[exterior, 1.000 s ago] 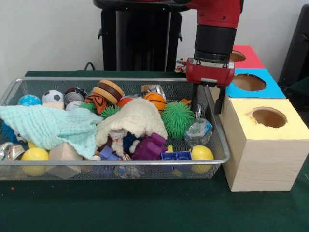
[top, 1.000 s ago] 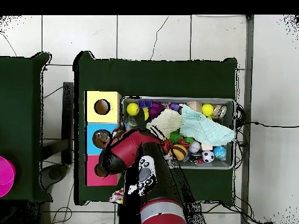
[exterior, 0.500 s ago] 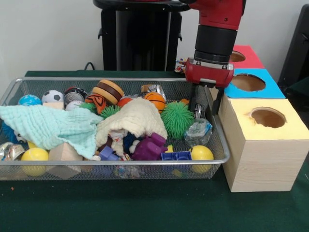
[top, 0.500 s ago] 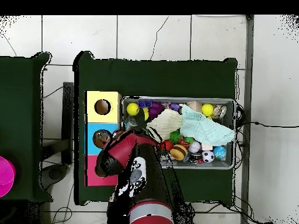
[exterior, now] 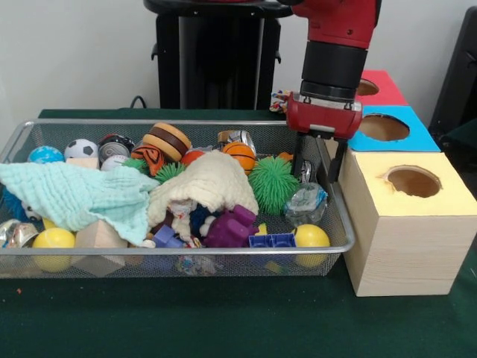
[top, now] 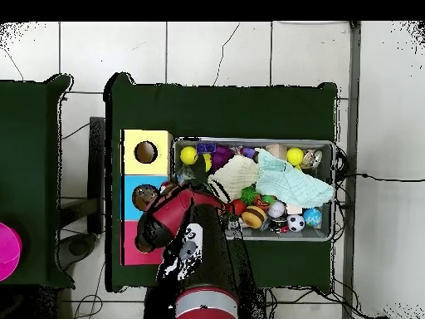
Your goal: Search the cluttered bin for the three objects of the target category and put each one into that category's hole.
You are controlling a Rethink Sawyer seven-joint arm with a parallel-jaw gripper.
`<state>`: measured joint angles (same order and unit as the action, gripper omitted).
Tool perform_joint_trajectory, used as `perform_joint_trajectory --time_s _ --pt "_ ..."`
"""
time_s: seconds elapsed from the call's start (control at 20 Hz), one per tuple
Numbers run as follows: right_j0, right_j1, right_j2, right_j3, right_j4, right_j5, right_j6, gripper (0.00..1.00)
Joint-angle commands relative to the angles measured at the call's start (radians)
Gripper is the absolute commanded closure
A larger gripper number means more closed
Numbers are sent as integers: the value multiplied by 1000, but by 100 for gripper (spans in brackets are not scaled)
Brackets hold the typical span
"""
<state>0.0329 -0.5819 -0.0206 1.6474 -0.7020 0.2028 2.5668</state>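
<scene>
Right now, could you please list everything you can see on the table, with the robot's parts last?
bin: 1, silver mesh, table's middle.
cloths: 2, mint and cream, heaped over the toys.
yellow balls: 2 showing, along the bin's front edge.
spiky balls: at least 2, green, right part and back left of middle of bin.
basketball: 1, orange, back of bin.
soccer ball: 1, black and white, back left.
burger toy: 1, brown and tan, back.
purple toy: 1, front middle.
boxes: 3 with holes, yellow, blue, red, in a row right of the bin.
gripper: 1, red and black, open, over the bin's right end.
</scene>
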Motion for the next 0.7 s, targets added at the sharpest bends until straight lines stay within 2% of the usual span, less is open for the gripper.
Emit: perform_joint_trajectory --time_s 0.05,0.5,0.7 --pt "15 103 -10 -87 51 -60 109 0" --pt "54 235 -89 -203 79 -121 124 0" --pt "-1 255 -33 -205 105 -89 79 0"
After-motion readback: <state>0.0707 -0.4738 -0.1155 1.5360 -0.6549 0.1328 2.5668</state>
